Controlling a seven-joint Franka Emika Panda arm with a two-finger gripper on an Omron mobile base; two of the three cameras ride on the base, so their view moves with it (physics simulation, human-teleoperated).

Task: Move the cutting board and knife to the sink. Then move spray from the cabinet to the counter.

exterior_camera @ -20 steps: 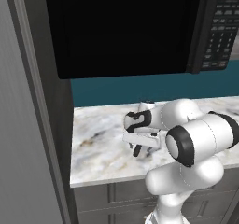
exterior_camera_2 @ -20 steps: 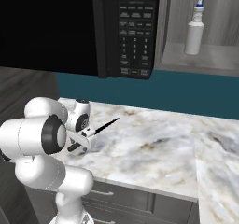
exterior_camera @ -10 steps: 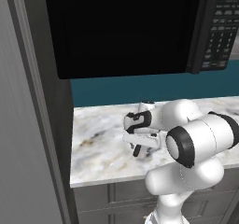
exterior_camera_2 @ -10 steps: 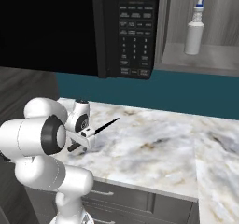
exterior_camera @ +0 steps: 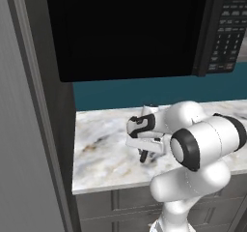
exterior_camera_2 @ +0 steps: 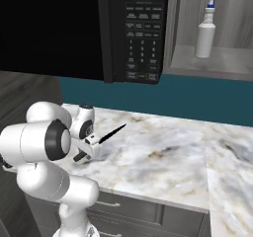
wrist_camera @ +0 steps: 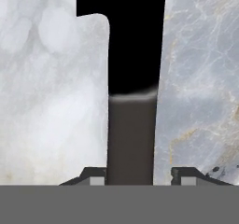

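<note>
Gripper [wrist_camera: 130,175]: it is hanging low over the counter, its two fingertips [wrist_camera: 95,176] standing either side of the knife handle. The left tip is sitting right against the handle; a thin gap is showing on the right, so whether the jaws are pinching it yet I cannot tell. In the right base view the gripper [exterior_camera_2: 89,149] is sitting at the front left part of the counter, just ahead of the arm's big white joints.

Knife [wrist_camera: 133,101]: the dark grey handle is running up between the fingertips and the black blade is carrying on straight ahead of the hand. In the right base view the knife [exterior_camera_2: 106,137] is pointing up and away from the hand, tip raised off the counter.

Counter [exterior_camera_2: 163,157]: the marbled top is lying directly under the hand and stretching away to its right side. In the left base view the counter [exterior_camera: 101,149] is reaching a little way past the gripper [exterior_camera: 144,153] to its left.

Microwave [exterior_camera_2: 133,31]: it is hanging above and beyond the hand, black door and keypad facing out.

Cabinet [exterior_camera_2: 232,65]: the open niche is sitting up high, far to the right of the hand, past the microwave.

Spray [exterior_camera_2: 205,29]: the pale bottle is standing upright on the cabinet shelf, well apart from the hand.
</note>
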